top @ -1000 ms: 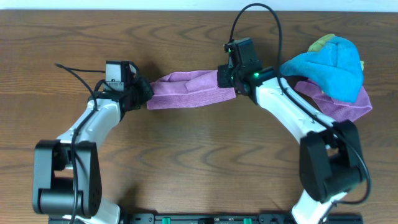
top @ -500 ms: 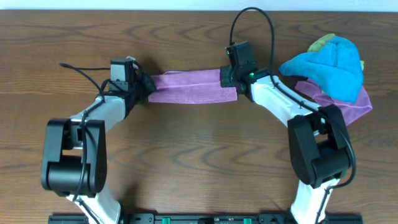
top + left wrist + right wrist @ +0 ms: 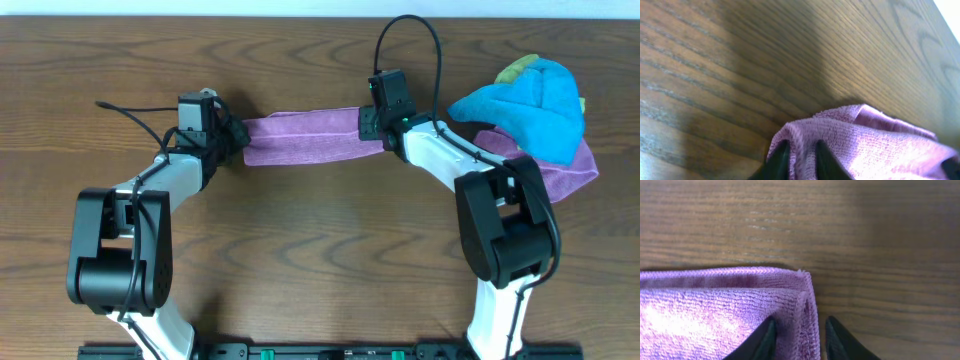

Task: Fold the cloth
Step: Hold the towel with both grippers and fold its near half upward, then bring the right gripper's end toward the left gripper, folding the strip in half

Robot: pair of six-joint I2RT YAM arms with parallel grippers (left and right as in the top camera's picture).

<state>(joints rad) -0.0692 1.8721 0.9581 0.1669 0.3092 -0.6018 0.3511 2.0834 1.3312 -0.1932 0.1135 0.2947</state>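
Note:
The purple cloth (image 3: 300, 137) lies as a long folded strip on the wooden table, stretched between my two grippers. My left gripper (image 3: 232, 140) is at its left end. In the left wrist view the left gripper (image 3: 799, 160) is slightly open at a ridge of the cloth (image 3: 865, 140). My right gripper (image 3: 368, 125) is at the cloth's right end. In the right wrist view the right gripper (image 3: 802, 337) is open around the folded edge of the cloth (image 3: 715, 315), with bare wood showing between the cloth and the right finger (image 3: 840, 341).
A blue cloth (image 3: 530, 105) is heaped at the back right on another purple cloth (image 3: 565, 172), with a yellow-green piece (image 3: 518, 68) behind it. The table's back edge runs close behind the grippers.
Both grippers moved toward the back of the table and the cloth strip straightened and now lies flatter. The right gripper shifted slightly right and back in the last half second.

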